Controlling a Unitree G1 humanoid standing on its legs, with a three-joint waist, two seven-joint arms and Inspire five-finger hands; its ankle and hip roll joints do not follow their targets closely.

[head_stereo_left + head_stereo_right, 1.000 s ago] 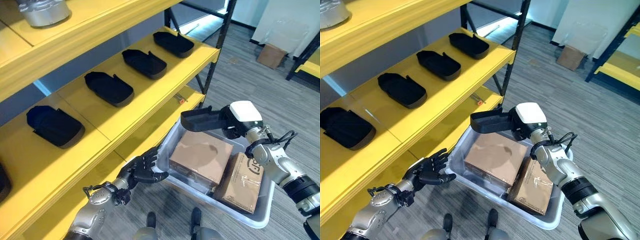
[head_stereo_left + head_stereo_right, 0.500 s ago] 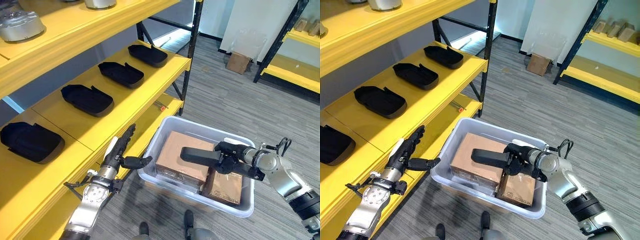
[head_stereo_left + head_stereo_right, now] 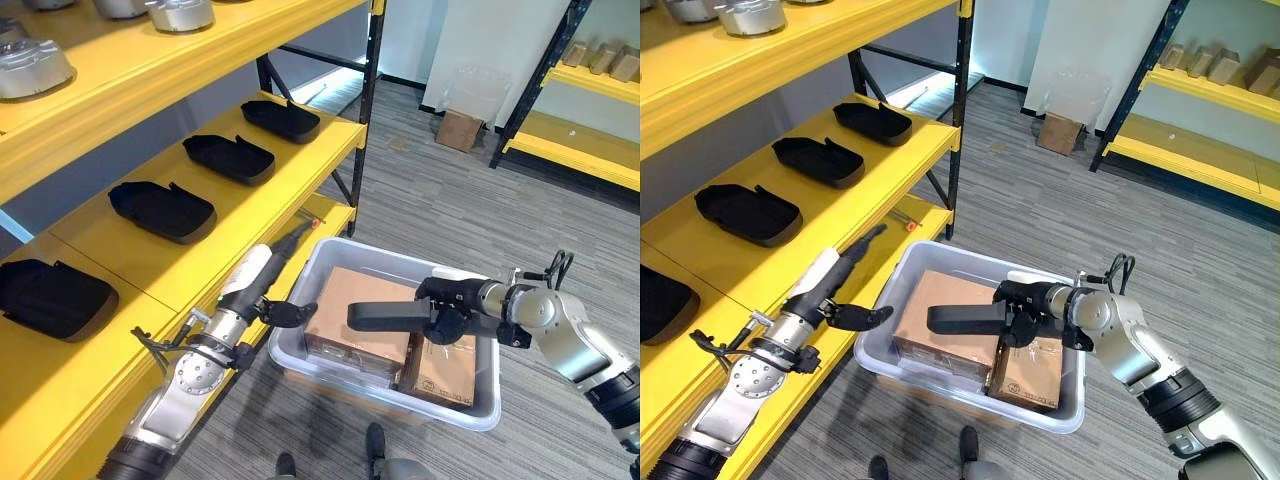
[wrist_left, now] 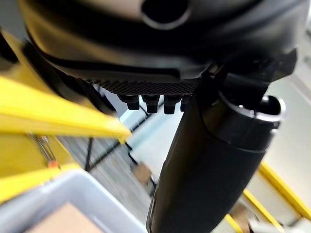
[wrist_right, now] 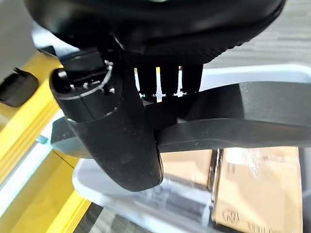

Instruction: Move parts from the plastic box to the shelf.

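My right hand (image 3: 455,300) is shut on a long black tray-shaped part (image 3: 385,315), held level over the cardboard boxes (image 3: 355,340) in the clear plastic box (image 3: 350,385) on the floor. In the right wrist view its fingers (image 5: 165,77) and thumb (image 5: 112,141) clamp the black part (image 5: 233,116). My left hand (image 3: 255,285) is open at the box's left rim, fingers straight and pointing up along the lower shelf edge, thumb towards the box. The yellow shelf (image 3: 300,160) on the left carries several similar black parts (image 3: 228,157).
A black shelf post (image 3: 365,100) stands behind the box. Metal parts (image 3: 180,12) sit on the top shelf. A second yellow rack (image 3: 570,150) and a small cardboard box (image 3: 460,128) are at the far right on the grey floor.
The camera view has shifted. My right hand has turned and moved the black part sideways, level over the cardboard boxes. My left hand has turned and risen beside the box's rim.
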